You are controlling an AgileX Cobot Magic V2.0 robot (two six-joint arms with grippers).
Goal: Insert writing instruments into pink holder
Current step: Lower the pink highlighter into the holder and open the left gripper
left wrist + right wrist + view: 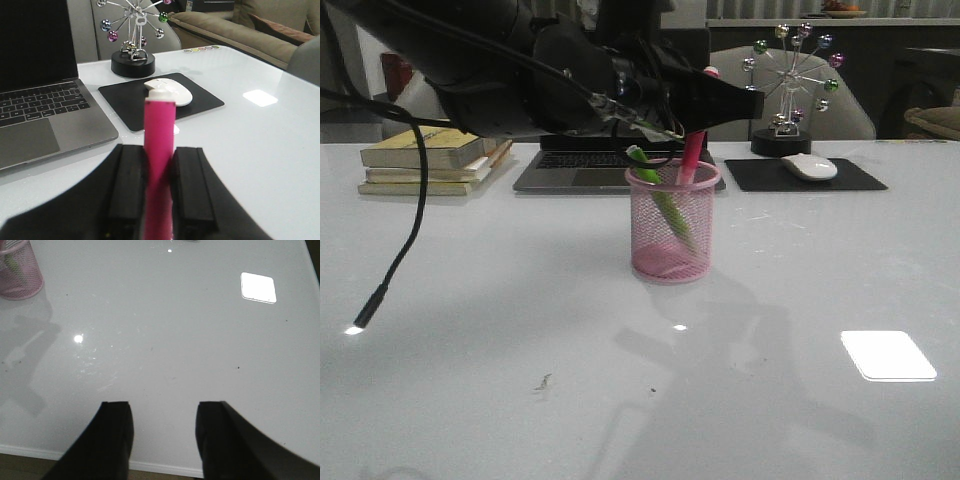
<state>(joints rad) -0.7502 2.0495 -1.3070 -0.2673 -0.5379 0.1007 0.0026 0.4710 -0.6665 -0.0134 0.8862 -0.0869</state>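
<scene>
The pink holder (672, 225) stands mid-table in the front view. The green marker (665, 200) leans inside it, its top end above the rim. The hot pink marker (691, 152) stands nearly upright, its lower end inside the holder's mouth. My left gripper (708, 108) is above the holder, shut on that marker. In the left wrist view the pink marker (159, 135) is pinched between both pads of the left gripper (159, 150), its pale cap sticking out. My right gripper (162, 407) is open and empty over the table's near edge, far from the holder (20, 272).
Behind the holder are a laptop (582, 168), a stack of books (430, 160), a white mouse (808, 167) on a black pad (850, 180) and a ferris-wheel ornament (790, 85). A black cable (395, 265) hangs from the left arm down to the table.
</scene>
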